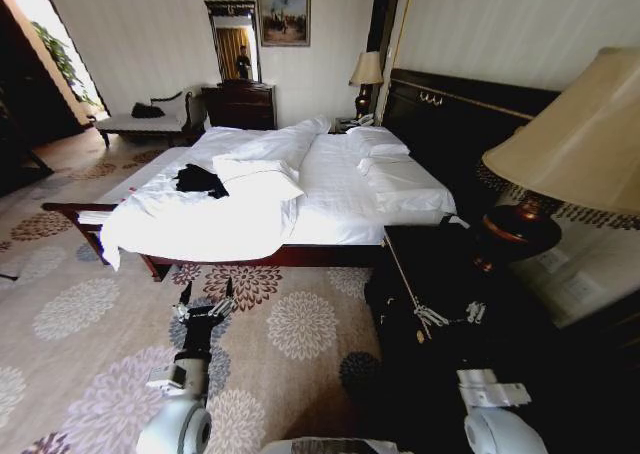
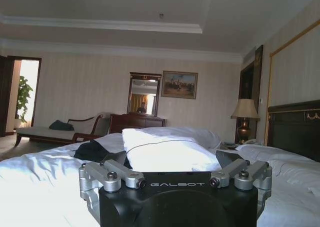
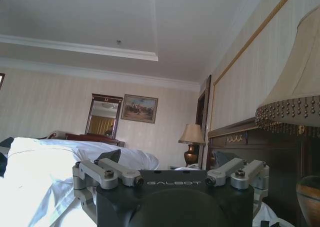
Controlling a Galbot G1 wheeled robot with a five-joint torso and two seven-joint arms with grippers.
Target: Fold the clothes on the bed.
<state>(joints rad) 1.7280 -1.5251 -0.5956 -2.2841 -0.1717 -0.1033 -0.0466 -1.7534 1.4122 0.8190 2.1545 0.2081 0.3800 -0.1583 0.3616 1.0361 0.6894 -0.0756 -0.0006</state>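
Robot stood on the patterned carpet (image 1: 90, 314) off the long side of the bed (image 1: 330, 189), short of its wooden rail. The black T-shirt (image 1: 200, 180) lay crumpled on the white duvet (image 1: 200, 229) toward the far side of the mattress, near the foot end, beside a loose pillow (image 1: 262, 179). From the left wrist camera it showed as a dark heap (image 2: 92, 151) next to that pillow (image 2: 165, 152).

Left gripper (image 1: 207, 296) was held well above the carpet, near the rail but apart from it, fingers spread, empty. Right gripper (image 1: 452, 316) hung over the dark nightstand (image 1: 440, 274), fingers spread, empty.

Edges: the duvet overhung the near rail and the foot corner, draping toward the floor. Dark headboard (image 1: 450, 114) closed off the bed's right end.

Open room: carpet was open in front of the left arm and leftward round the foot of the bed. On the right, the nightstand and a large lamp (image 1: 560, 164) stood close by the right arm. Beyond the bed stood a chaise (image 1: 150, 122), a dresser (image 1: 240, 104) with a mirror (image 1: 233, 39), and a second lamp (image 1: 367, 74) by the headboard.
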